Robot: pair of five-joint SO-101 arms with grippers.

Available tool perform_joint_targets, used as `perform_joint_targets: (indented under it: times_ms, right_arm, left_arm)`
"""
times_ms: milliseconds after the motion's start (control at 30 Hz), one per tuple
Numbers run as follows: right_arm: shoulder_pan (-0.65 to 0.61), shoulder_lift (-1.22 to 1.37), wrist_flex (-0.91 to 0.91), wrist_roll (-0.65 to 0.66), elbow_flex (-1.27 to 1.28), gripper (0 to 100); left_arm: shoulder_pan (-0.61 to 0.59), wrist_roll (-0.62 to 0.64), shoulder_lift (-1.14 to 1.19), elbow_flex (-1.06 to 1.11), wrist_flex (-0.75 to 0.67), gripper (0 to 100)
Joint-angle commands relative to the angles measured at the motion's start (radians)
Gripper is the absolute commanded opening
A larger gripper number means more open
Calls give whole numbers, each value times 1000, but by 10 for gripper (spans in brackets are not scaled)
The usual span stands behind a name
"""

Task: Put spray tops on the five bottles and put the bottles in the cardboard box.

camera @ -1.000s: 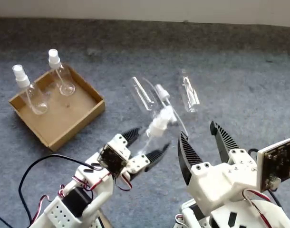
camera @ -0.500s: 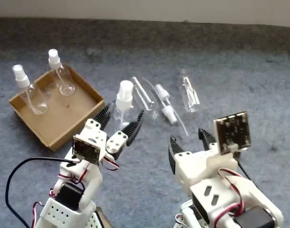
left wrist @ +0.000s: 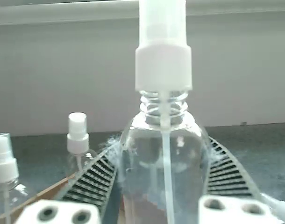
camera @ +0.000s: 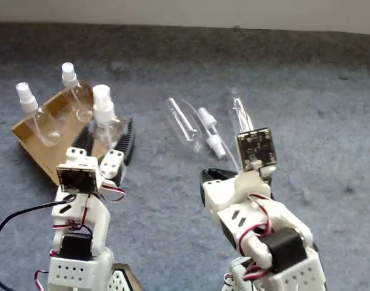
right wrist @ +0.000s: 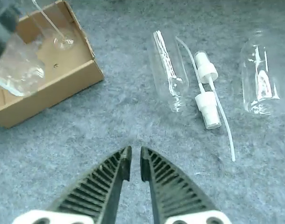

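My left gripper (camera: 106,144) is shut on a clear bottle (camera: 104,124) fitted with a white spray top (camera: 102,97), held upright over the right part of the cardboard box (camera: 33,151). The left wrist view has that bottle (left wrist: 161,163) between the black fingers (left wrist: 93,179). Two capped bottles (camera: 28,106) (camera: 71,82) stand in the box. Two bare bottles (right wrist: 168,74) (right wrist: 259,79) and two loose spray tops (right wrist: 205,67) (right wrist: 209,109) lie on the carpet. My right gripper (right wrist: 134,154) is shut and empty, near side of them.
Grey carpet covers the table, with a pale wall strip along the far edge. Open carpet lies right of the loose bottles and between the two arms. The right arm's wrist camera board (camera: 256,150) covers the lower end of the right-hand bare bottle (camera: 238,109).
The left arm swung left with the capped bottle, from the middle of the carpet to above the box. The right arm pulled back and turned, and its gripper went from open to shut.
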Motion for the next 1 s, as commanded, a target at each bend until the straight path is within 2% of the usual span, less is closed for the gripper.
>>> perform_joint_targets:
  times_ms: [0, 133, 333, 433, 500, 633, 967]
  right_arm:
    - [12, 5, -128, 9, 71, 19]
    - [12, 5, -274, 8, 196, 19]
    - [12, 5, -495, 6, 392, 19]
    - [12, 5, -578, 6, 461, 19]
    - [12, 5, -621, 6, 490, 19]
    - [12, 5, -650, 6, 524, 19]
    - [12, 5, -647, 6, 530, 19]
  left_arm:
    - [-140, 5, -16, 18, -28, 69]
    - [-213, 5, -16, 18, -28, 69]
    - [-217, -6, -16, 15, -77, 69]
    - [-206, -92, -15, 16, -183, 67]
    - [-182, -161, -15, 16, -204, 67]
    - [-153, -267, -15, -5, -201, 66]
    - [-153, -272, 33, -147, -172, 66]
